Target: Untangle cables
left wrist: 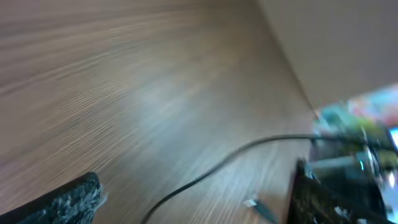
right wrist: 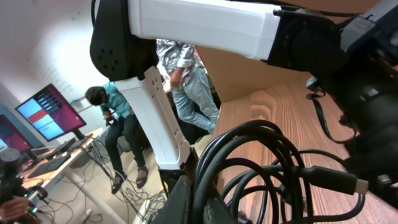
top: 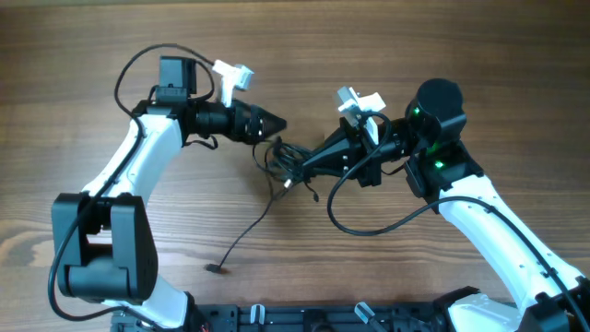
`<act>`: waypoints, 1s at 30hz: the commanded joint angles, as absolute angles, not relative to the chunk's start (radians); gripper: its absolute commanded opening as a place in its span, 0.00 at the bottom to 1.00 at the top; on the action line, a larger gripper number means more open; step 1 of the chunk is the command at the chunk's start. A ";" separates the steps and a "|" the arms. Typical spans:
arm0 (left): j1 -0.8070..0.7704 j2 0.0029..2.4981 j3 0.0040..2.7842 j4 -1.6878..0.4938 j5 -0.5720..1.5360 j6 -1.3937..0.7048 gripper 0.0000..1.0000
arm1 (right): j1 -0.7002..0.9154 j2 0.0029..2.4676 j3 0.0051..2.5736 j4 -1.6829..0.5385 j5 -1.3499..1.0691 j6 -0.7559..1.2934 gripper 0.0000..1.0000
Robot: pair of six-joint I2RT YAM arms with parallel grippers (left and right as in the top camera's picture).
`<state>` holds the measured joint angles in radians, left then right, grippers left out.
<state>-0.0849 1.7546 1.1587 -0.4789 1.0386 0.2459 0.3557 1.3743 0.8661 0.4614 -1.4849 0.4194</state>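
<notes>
The cables (top: pixel 284 162) form a small black knot at the table's middle, with one loose cord trailing down to a plug (top: pixel 215 268). My right gripper (top: pixel 300 166) is shut on the knot; the right wrist view shows its fingers (right wrist: pixel 211 202) pinching several loops of the cables (right wrist: pixel 280 168). My left gripper (top: pixel 279 124) hovers just above and left of the knot, tips pointing right. The blurred left wrist view shows its two fingers far apart (left wrist: pixel 205 205) with only a loose cord (left wrist: pixel 211 171) and a plug (left wrist: pixel 256 205) on the wood between them.
The wooden table (top: pixel 111 37) surrounds the knot. The thick arm wire (top: pixel 369 226) of my right arm loops down over the table. A black rail (top: pixel 295 318) runs along the front edge. People and monitors show beyond the table in the right wrist view.
</notes>
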 commanded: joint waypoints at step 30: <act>0.121 1.567 1.168 -0.414 0.807 -0.199 1.00 | 0.349 1.404 0.885 0.236 -0.442 0.965 0.05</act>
<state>0.1024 1.6955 1.1587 -0.3950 0.8742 -0.1577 0.3504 1.4063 0.8680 0.2276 -0.5827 0.8478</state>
